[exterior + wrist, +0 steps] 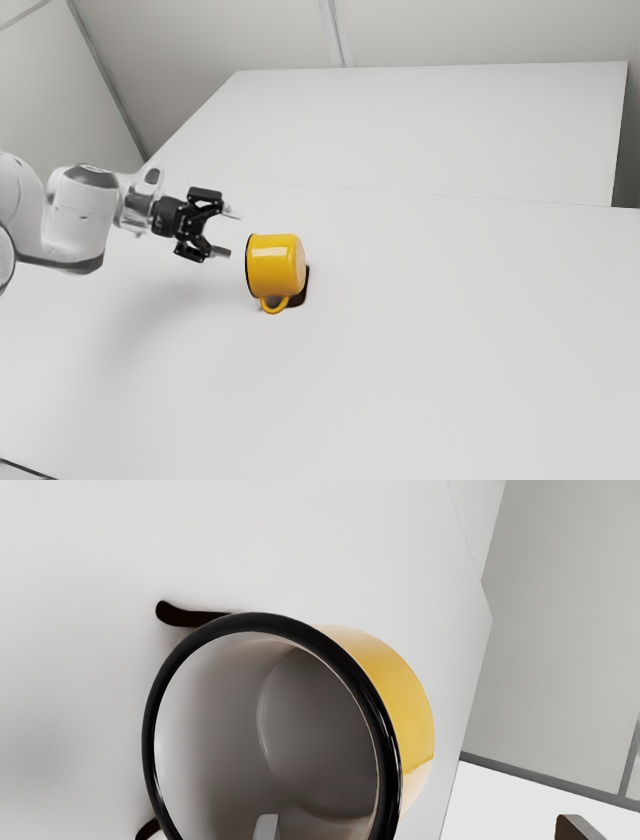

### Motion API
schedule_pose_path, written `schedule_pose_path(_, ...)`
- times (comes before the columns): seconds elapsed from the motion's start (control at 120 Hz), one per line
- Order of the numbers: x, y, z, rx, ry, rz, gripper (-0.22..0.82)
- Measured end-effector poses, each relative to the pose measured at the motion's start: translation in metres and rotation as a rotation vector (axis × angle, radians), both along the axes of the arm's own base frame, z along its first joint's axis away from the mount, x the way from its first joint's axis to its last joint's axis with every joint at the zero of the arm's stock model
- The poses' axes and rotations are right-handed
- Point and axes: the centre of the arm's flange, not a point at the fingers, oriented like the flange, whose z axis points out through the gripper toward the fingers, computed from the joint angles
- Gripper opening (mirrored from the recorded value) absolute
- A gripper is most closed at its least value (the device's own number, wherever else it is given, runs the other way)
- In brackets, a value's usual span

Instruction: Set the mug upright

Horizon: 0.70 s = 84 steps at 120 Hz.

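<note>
Yellow mug: It (276, 262) lay on its side on the white table (450, 330), its mouth toward the gripper and its base toward the exterior view's right.
Gripper: From where I stood, the black gripper (228, 233) was wide open, held nothing, and hung just short of the mouth.
2 fingertips: In the wrist view, 1 fingertip (266, 828) lined up with the mouth and the other (575, 828) sat outside the mug, so a pinch across the wall looked like the likely aim.
Black rim: Good work here meant easing forward with the rim (387, 745) between the fingers, 1 inside and 1 outside, without nudging it and rolling the mug.
Handle: The loop (274, 311) stuck out on the side away from the outer finger, which seemed to leave the wall free for a grip.
Depth: A shallow bite risked a slip on the curved wall; closing was best left until both fingers were well past the lip.
Turn: After a small lift, the mouth needed to swing upward slowly, then the base to settle flat before any release.
</note>
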Motion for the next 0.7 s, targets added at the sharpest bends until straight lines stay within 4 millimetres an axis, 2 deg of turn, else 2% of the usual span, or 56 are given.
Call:
schedule_pose_path(0.15, -0.001, -0.002, -0.029, -0.062, -0.071, 0.051, 0.6)
schedule_pose_path(0.325, 0.002, -0.002, -0.049, -0.073, -0.139, 0.071, 0.6)
schedule_pose_path(0.7, 0.009, -0.016, -0.062, -0.049, -0.247, 0.043, 0.6)
